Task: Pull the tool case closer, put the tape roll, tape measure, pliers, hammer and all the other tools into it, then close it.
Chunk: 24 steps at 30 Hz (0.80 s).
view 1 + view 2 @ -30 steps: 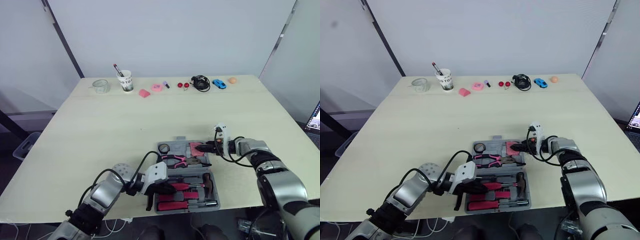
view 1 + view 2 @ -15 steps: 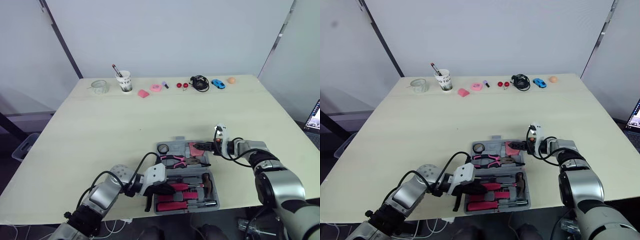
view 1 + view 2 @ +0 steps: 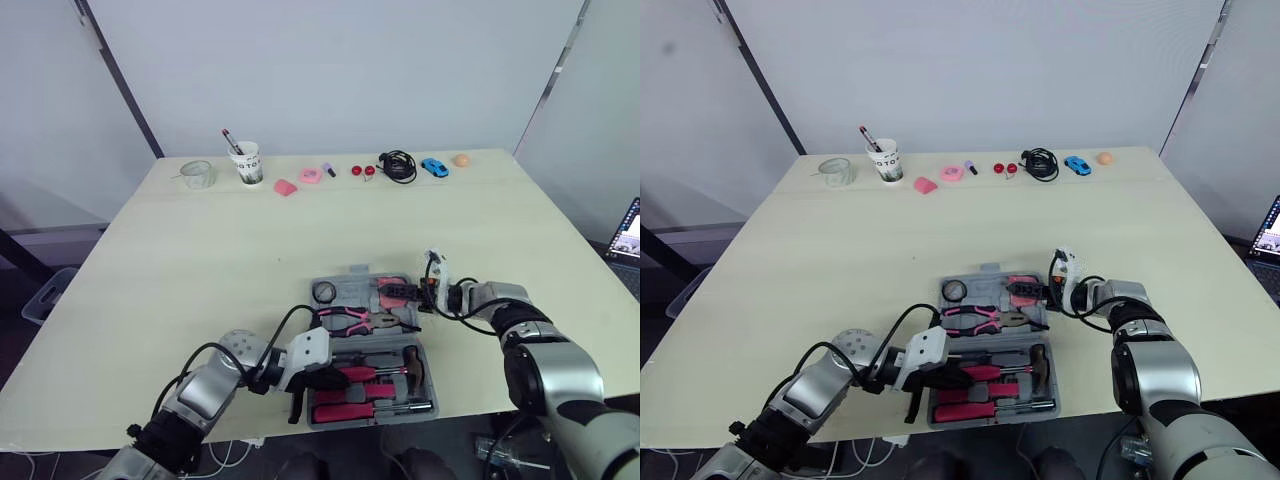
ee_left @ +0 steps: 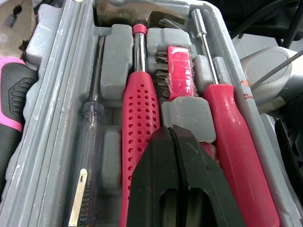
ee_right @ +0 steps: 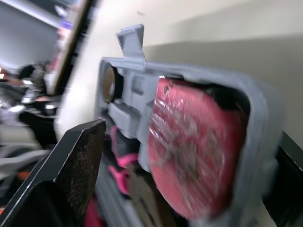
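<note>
The packing looks all but done, and the step in hand seems to be getting ready to close the case. The tool case (image 3: 352,295) lies open at the near edge of the tabletop (image 3: 250,260), a little right of middle, with both halves flat. Its far half holds the tape roll (image 3: 323,292), the pliers (image 3: 348,320) and the pink tape measure (image 5: 194,156). The near half holds the hammer (image 4: 139,109), a red-handled screwdriver (image 4: 232,142), a clear-handled one (image 4: 90,142) and a small bit set (image 4: 177,71).

The right gripper (image 3: 408,293) is at the case's far right corner, its fingers (image 5: 75,170) spread wide either side of the tape measure and the case wall, not clamped on anything. The left gripper (image 4: 174,142) lies over the near half, above the red handles, with its fingers pressed together and holding nothing that I can see.

I see no loose tools near the case, so I'd say the next move is closing it. That calls for the left gripper to clear the near half, then for the far half to be folded over the near one and pressed down.

The tabletop is pale wood. Along its far edge stand a glass (image 3: 198,173), a paper cup of pens (image 3: 248,160), some pink bits (image 3: 287,187), a black cable (image 3: 400,165), a blue toy car (image 3: 433,166) and an orange ball (image 3: 461,159). Plain white walls stand behind.
</note>
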{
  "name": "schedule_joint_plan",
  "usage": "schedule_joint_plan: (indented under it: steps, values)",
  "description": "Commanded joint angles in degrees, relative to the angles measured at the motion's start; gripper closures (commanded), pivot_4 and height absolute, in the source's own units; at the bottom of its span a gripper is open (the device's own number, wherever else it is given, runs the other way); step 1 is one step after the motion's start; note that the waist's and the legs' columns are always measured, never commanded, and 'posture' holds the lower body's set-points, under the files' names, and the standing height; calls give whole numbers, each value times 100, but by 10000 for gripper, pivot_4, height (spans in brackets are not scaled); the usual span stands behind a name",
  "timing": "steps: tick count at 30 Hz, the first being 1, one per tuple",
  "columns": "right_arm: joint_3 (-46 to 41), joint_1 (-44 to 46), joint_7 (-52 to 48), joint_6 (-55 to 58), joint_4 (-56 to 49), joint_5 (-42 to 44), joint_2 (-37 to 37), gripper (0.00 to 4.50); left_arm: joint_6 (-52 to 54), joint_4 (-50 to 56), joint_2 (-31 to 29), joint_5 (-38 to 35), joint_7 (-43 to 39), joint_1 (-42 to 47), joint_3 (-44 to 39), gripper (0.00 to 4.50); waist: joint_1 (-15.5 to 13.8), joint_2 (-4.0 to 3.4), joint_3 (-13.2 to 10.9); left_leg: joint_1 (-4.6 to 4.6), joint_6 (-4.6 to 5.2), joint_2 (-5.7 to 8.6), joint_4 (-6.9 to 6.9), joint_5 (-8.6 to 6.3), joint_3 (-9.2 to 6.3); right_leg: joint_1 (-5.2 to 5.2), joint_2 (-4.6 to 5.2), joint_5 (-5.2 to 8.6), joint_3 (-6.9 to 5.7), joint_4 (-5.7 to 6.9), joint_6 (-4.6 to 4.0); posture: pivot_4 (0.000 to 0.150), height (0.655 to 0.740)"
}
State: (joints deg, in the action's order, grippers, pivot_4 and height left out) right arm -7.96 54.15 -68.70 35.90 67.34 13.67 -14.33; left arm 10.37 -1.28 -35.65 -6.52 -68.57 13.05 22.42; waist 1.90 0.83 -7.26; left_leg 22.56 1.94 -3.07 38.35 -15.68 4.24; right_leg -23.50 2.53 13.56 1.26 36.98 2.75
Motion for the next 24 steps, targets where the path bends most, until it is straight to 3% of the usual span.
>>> schedule_joint_plan:
  steps: [1,11,17,24]
  values:
    - [-69,104,-506,69,-351,232,-42,488,-4,-209,14,70,24,-176,48,45000,1,-1,-1,0,0,0,0,0,0,0,0,0,0,0,0,1500,7400]
    - [473,-321,-1912,858,-1678,442,-389,488,-71,487,-142,-665,-8,-638,-757,45000,2,-4,-4,11,0,-1,0,0,-12,-5,1,0,-5,-2,0,1500,7400]
    - [864,-1187,-2295,1900,-3818,1062,-957,488,-197,1082,-953,-1295,-302,-1527,-1780,45000,-24,-15,-17,19,-1,-11,-3,-1,-33,-14,18,0,-11,-5,0,1500,7400]
    - [483,-2567,-1559,2840,-6455,1962,-1683,488,-125,853,-1253,-2005,-223,-2357,-3350,45000,-109,-16,-24,17,0,-14,-4,-3,-33,-14,37,3,-24,-15,-4,1500,7400]
